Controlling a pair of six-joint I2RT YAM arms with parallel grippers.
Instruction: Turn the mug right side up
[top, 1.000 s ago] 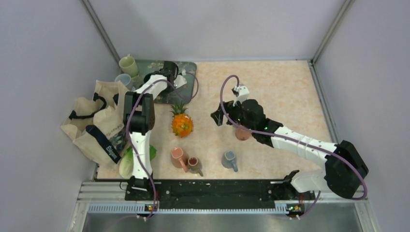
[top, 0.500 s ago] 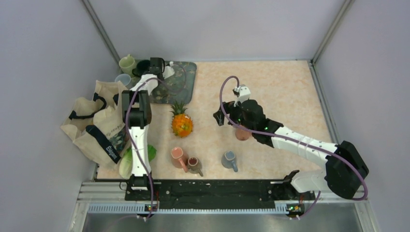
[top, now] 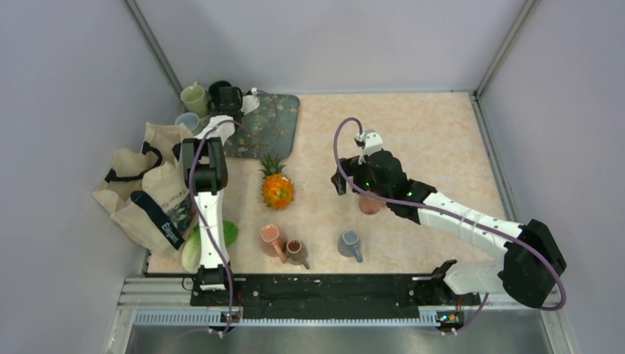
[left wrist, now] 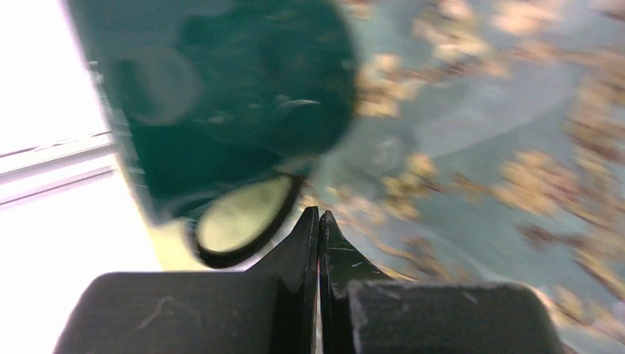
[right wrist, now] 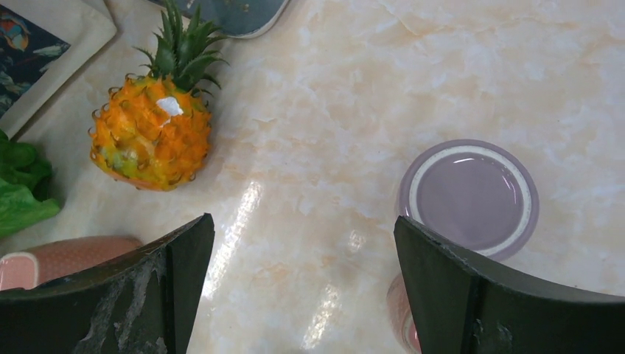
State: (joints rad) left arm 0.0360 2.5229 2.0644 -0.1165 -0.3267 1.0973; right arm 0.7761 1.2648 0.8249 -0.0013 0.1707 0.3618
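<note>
The table [top: 435,133] is carrying a tray [top: 278,125], a pineapple [top: 277,189], a tote bag [top: 147,195], lettuce [top: 193,249], a pink mug [top: 271,239], a brown mug [top: 296,251], a grey mug [top: 348,243] and an upside-down mug [top: 370,205]

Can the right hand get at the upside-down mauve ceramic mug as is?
Probably yes: the right hand hangs open above the upside-down mauve ceramic mug with nothing between them, though the mug sits off-centre under it.

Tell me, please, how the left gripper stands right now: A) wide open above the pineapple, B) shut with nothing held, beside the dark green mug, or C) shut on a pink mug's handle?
B: in the left wrist view the left gripper has its fingertips pressed together with nothing between them, right beside the dark green mug.
</note>
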